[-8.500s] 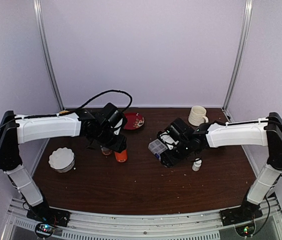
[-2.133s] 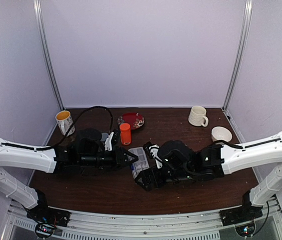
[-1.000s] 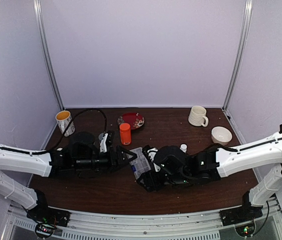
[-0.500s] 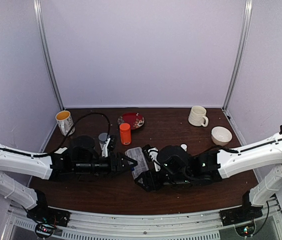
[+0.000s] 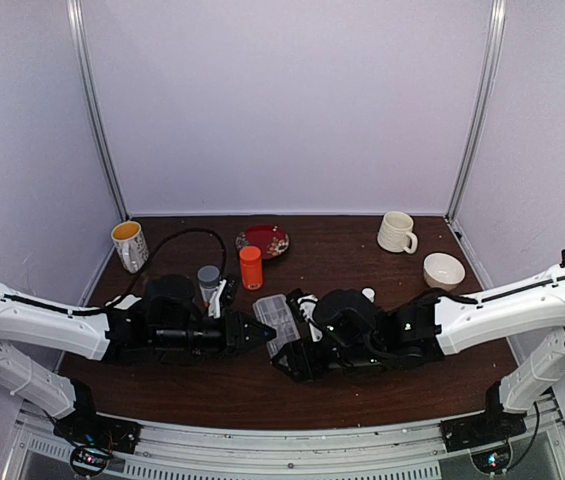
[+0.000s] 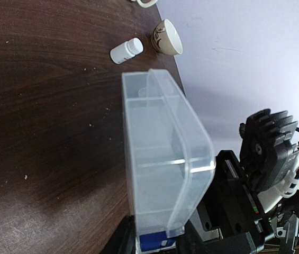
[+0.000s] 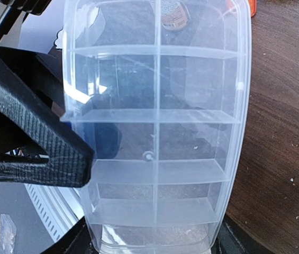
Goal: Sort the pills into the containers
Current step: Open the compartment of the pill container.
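**Top view.** Above the dark wooden counter [image 5: 392,385] the clear organiser box [image 5: 274,320] is held up near the front middle, between the two arms. The left claw [image 5: 254,333] comes in from the left, its tip at the box's left side. The right claw [image 5: 292,352] comes in from the right and meets the box's near end. Behind them stand an orange bottle [image 5: 251,268], a grey-capped jar [image 5: 208,279], a red plate [image 5: 263,241], a yellow mug [image 5: 130,245], a cream mug [image 5: 397,232] and a pale bowl [image 5: 443,270]. No writing on any of them can be read.

**Left wrist view.** The box shows edge-on and looks clear of the counter. Its near end drops between the left claw's dark fingers [image 6: 124,239]; whether they press on it I cannot tell. Beyond lie a small white bottle [image 6: 126,51] and the bowl, which carries a dark pattern.

**Right wrist view.** The box fills the picture, with two columns of compartments. The right claw's fingers [image 7: 78,239] grip its near end from both sides. A black finger of the left claw lies against its left long side. A tiny pale dot [image 7: 148,155] sits by the middle divider; whether it is a pill is unclear. A brownish bottle label shows through the plastic, too blurred to read. Pale specks [image 7: 292,180] dot the counter to the right.
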